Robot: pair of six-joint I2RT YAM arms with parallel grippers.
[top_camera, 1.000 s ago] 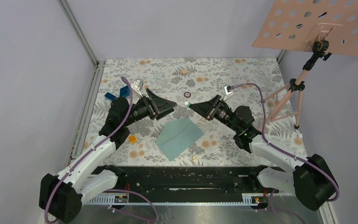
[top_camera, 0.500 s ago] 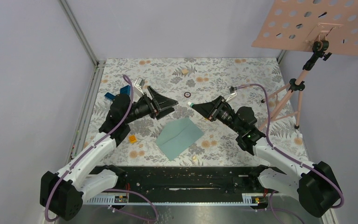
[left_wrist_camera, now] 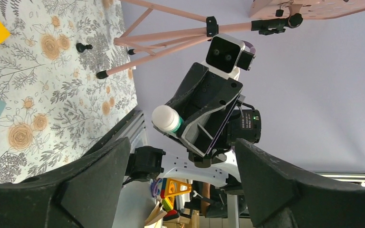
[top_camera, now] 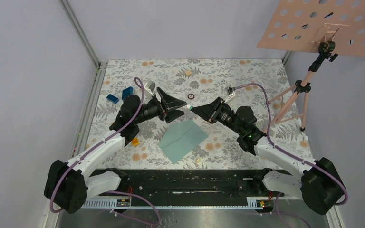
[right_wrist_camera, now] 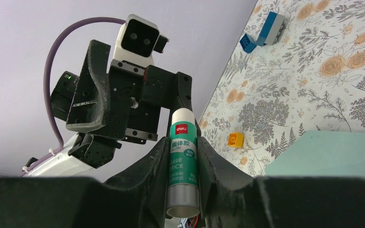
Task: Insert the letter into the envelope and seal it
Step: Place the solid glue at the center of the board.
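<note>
No letter shows beside the envelope point(top_camera: 183, 138), so sealing seems left: the right tool point(top_camera: 196, 109) clamps a glue stick point(right_wrist_camera: 184, 161), the left tool point(top_camera: 177, 104) stands wide apart.

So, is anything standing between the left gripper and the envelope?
Nothing visible does. The envelope lies flat and uncovered on the table, just on the near side of the open left gripper. The glue stick held by the right gripper faces the left gripper beyond the envelope's far corner, not over it.
</note>
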